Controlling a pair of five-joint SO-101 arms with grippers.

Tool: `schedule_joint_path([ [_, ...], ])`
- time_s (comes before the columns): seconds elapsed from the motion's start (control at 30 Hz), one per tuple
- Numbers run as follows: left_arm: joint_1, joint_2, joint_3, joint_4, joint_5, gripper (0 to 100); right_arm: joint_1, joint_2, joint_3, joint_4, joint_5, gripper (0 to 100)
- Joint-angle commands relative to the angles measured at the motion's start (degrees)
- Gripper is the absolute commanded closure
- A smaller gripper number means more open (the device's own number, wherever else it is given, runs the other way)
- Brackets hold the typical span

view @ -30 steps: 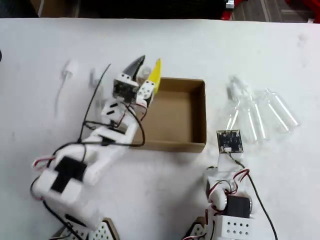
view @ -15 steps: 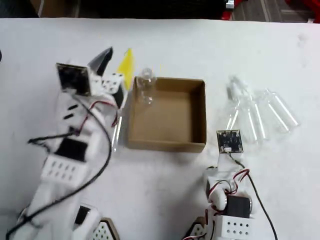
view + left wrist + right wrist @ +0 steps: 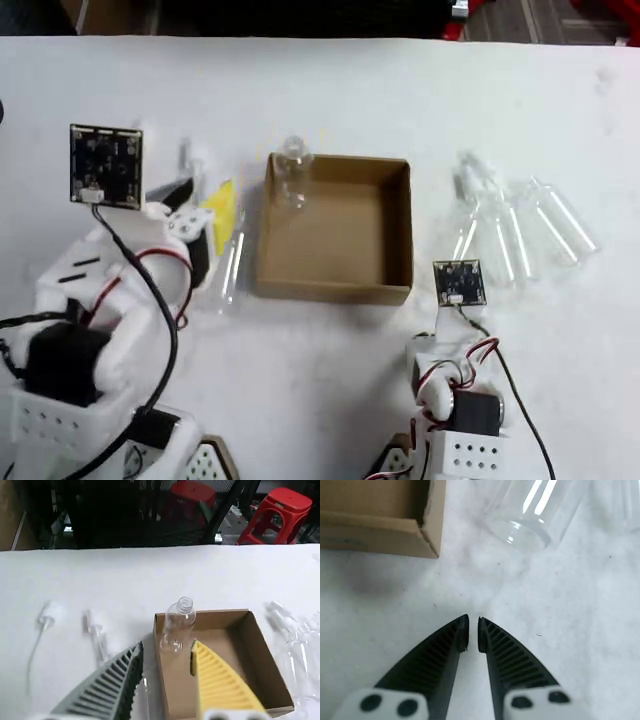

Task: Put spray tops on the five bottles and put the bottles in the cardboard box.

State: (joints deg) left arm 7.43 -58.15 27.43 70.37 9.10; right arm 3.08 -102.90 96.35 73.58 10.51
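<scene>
The cardboard box point(image 3: 385, 285) point(image 3: 252, 645) lies open at the table's middle. One clear bottle point(image 3: 292, 168) point(image 3: 177, 627) stands upright in its far left corner, neck bare. My left gripper point(image 3: 205, 190) point(image 3: 166, 647) hangs open to the left of the box, holding nothing. Another clear bottle point(image 3: 232, 265) lies on the table beside the box's left wall. Several clear bottles point(image 3: 505, 225) point(image 3: 532, 515) lie right of the box. Two white spray tops point(image 3: 135, 145) point(image 3: 47, 617) rest at the far left. My right gripper point(image 3: 472, 632) is shut just above the table, near the box's front right corner point(image 3: 427, 527).
The right arm's base point(image 3: 455, 415) stands at the front edge, the left arm's body point(image 3: 90, 330) at the front left. Red stools point(image 3: 280, 510) and dark furniture stand beyond the table's far edge.
My left gripper let go of the bottle at the box's far left corner and drew back to the left and toward the front. The right arm kept still.
</scene>
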Motion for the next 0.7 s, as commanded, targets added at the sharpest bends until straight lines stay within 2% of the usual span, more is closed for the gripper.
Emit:
schedule_joint_path([
  [0.0, -3.82, 3.21, -4.04, 4.57, -0.79, 85, 0.75, -0.22, 0.53, -0.92, 0.0, 98.2],
  [0.17, -8.92, 19.12, -6.07, 5.19, -8.35, 85, 0.75, -0.22, 0.53, -0.92, 0.0, 98.2],
  [0.3, -9.01, 34.51, -14.51, 10.81, -11.25, 85, 0.75, -0.22, 0.53, -0.92, 0.0, 98.2],
  [0.67, -9.19, 70.73, -36.84, 13.27, -11.08, 85, 0.75, -0.22, 0.53, -0.92, 0.0, 98.2],
])
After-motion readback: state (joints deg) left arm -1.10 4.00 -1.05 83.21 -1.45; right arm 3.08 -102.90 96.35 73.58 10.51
